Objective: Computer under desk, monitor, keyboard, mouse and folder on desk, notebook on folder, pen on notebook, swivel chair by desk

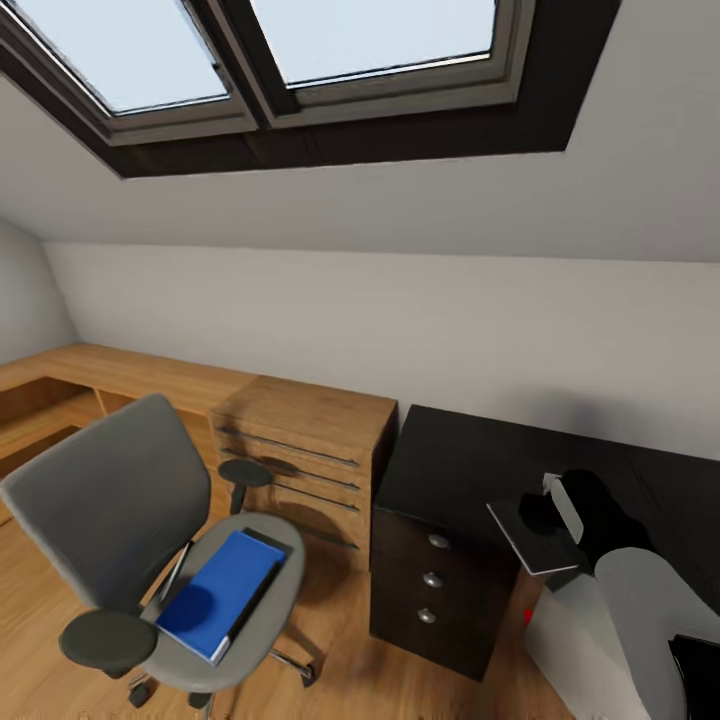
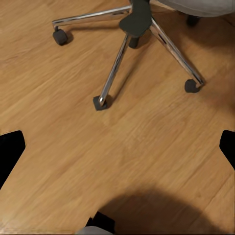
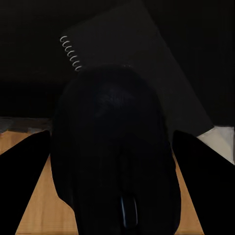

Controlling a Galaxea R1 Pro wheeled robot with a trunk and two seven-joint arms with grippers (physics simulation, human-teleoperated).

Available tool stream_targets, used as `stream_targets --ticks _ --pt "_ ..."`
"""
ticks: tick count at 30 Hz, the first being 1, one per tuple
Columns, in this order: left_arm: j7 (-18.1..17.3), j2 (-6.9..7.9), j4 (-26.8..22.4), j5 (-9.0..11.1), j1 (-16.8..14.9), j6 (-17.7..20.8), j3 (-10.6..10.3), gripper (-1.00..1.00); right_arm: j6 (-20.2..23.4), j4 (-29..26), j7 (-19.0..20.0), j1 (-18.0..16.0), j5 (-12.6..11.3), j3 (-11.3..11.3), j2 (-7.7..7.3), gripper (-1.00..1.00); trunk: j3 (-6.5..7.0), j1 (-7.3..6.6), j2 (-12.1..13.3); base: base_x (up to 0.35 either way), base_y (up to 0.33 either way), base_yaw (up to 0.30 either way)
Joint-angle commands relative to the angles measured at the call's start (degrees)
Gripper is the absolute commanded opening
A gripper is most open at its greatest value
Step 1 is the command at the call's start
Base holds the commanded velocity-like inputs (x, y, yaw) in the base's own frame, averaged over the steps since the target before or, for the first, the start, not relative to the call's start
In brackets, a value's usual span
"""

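Right gripper (image 3: pixel 111 161) has its two dark fingers clamped around the black mouse (image 3: pixel 115 156), held over the notebook (image 3: pixel 147 63) at the desk (image 1: pixel 470 460) edge, lower right of the head view. Left gripper (image 2: pixel 117 152) is spread wide with nothing in it, pointing down at the wood floor (image 2: pixel 73 161). Lower left, the swivel chair (image 1: pixel 110 500) carries the blue folder (image 1: pixel 215 592). A wooden dresser (image 1: pixel 300 440) sits under the sloped wall's skylight (image 1: pixel 300 50).
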Motion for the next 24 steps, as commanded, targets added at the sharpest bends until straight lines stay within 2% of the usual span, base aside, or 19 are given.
stream_targets --ticks 1,4,8,24 --pt "-0.3 -0.02 0.0 0.0 0.0 -0.1 0.3 1.0 0.2 -0.1 -0.4 0.0 -0.4 -0.1 0.01 -1.0 0.11 -0.25 0.4 -0.303 0.0 -0.001" --pt "-0.3 0.0 0.0 0.0 0.0 -0.1 0.3 1.0 0.2 0.0 -0.4 0.0 -0.4 -0.1 0.01 -1.0 0.65 -0.91 1.6 -0.313 0.0 -0.005" --pt "-0.3 0.07 0.0 0.0 0.0 -0.1 0.3 1.0 0.2 0.0 -0.5 0.0 -0.4 -0.2 -0.06 -1.0 0.65 -0.91 1.6 -0.186 0.0 -0.194" --pt "-0.5 0.04 0.4 -0.1 0.0 -0.1 0.1 1.0 0.2 0.0 -0.5 0.0 -0.4 -0.2 -0.21 -1.0 0.65 -0.91 1.6 -0.015 0.0 -0.254"
